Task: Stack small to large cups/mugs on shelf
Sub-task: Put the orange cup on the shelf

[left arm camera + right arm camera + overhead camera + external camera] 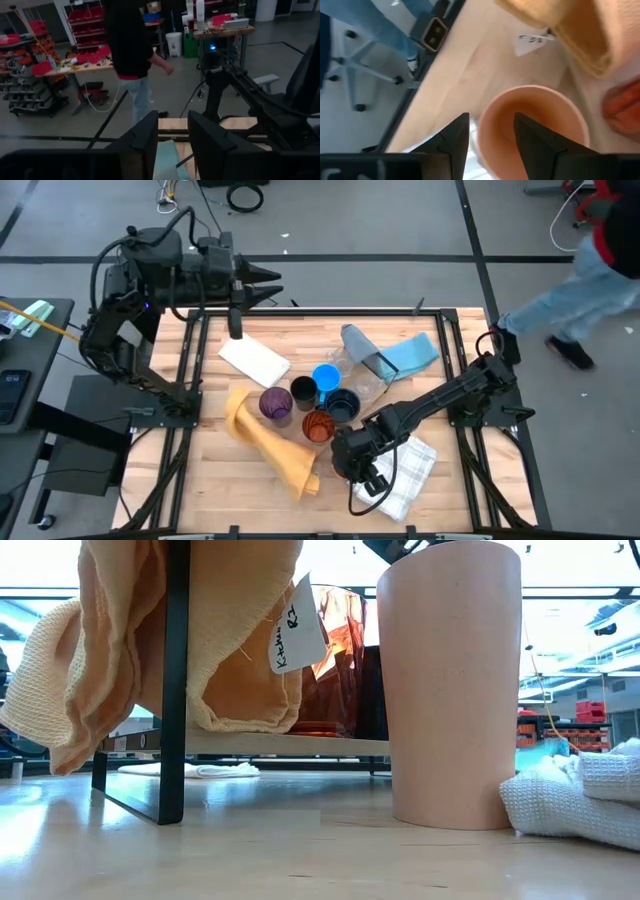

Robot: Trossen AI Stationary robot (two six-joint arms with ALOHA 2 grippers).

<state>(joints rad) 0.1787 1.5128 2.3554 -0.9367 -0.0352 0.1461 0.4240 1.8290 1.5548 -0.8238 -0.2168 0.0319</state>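
A peach cup [450, 680] stands upright on the table beside a white towel [580, 795]. My right gripper [492, 135] is open above it, pointing steeply down. One finger is outside the cup's rim [484, 131] and one over its hollow, with gaps showing on both sides. In the high view this gripper [352, 465] hides the cup. Purple [275, 402], black [303, 392], bright blue [326, 377], dark navy [343, 405] and red-tinted [317, 425] cups stand clustered mid-table. My left gripper [265, 280] is open, raised over the far left edge.
An orange-yellow cloth [270, 440] with a paper tag [298, 628] drapes over a black-framed shelf [175, 680]. A white cloth [253, 360] and a blue-grey cloth [395, 352] lie at the far side. A person [130, 45] walks beyond the table.
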